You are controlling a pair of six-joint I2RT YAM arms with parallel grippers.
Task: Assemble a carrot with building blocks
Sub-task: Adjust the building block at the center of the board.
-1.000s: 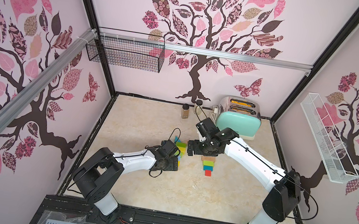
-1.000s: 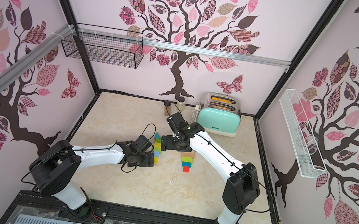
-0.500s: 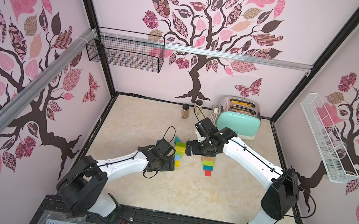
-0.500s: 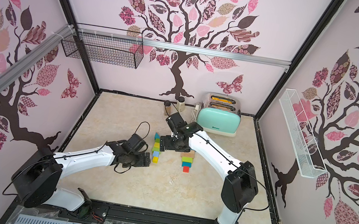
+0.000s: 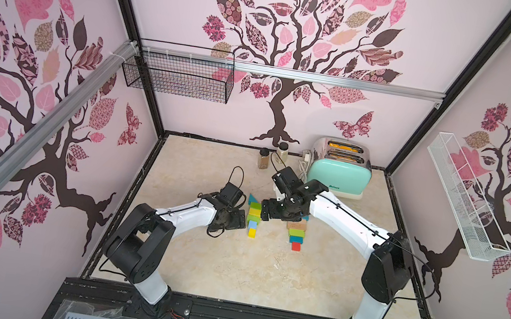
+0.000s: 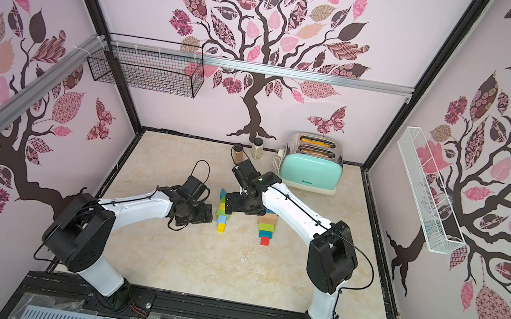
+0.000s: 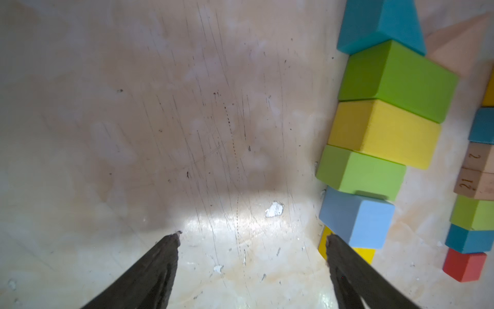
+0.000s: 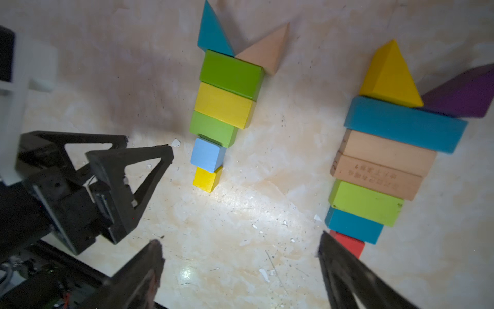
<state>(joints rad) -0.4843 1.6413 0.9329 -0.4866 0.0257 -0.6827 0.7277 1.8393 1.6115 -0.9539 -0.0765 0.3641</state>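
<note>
Left gripper [image 7: 252, 238] stands wide open and empty, low over the tabletop [image 7: 160, 133]. One finger sits right beside the yellow cube [image 8: 205, 178]; whether it touches, you cannot tell. Your right gripper [image 8: 240, 240] is also spread wide, holding nothing, above the bare gap between two flat block figures.

Nearer your left arm, the yellow cube, a light blue cube [image 8: 207, 153], the green and yellow bricks [image 8: 223, 104], a teal wedge [image 8: 212, 34] and a bare wood wedge [image 8: 267, 50] taper into one carrot. Beside it, apart, lies a second, running from a red cube [image 8: 350, 244] up to a yellow wedge [image 8: 387, 75] and a purple wedge [image 8: 462, 96].

Assembly looks finished, or nearly so. Next, lift the left gripper straight up before swinging away, because a sideways drag would likely knock that carrot's tip out of line.
</note>
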